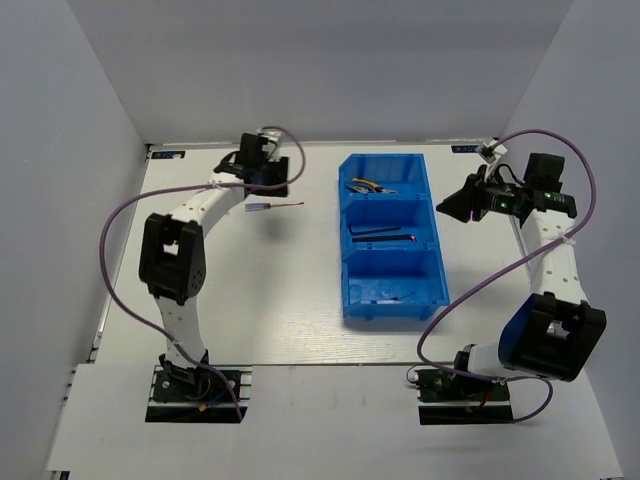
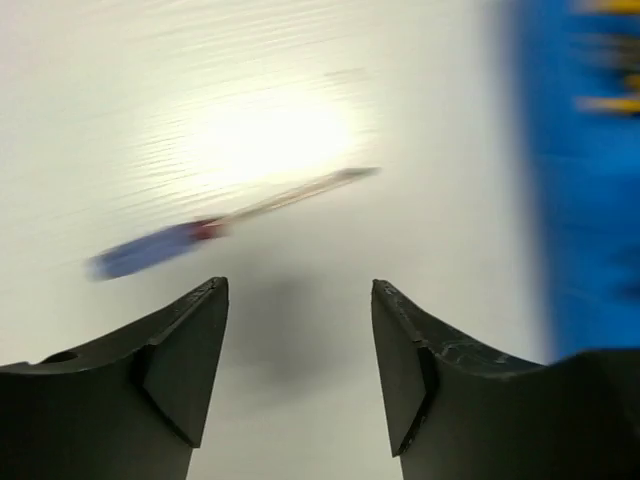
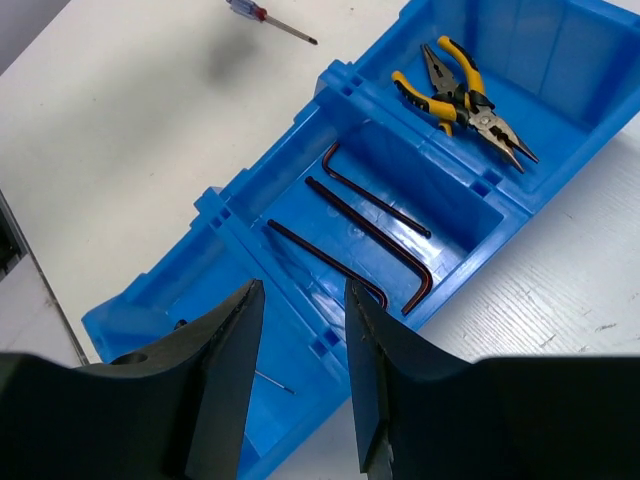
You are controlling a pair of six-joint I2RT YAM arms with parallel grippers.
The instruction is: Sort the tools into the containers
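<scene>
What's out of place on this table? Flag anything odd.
One screwdriver lies loose on the table, left of the blue bin, while the pliers and hex keys sit in compartments. The open left pincer hovers over it. Nothing looks damaged or spilled.

Left wrist view motion-blurred, glare on table (image 2: 280,130); other 2 sharp.

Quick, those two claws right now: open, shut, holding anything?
Left gripper: open, holding nothing; a screwdriver lies just ahead of it.
Right gripper: open, holding nothing, just right of the blue bin.
</scene>
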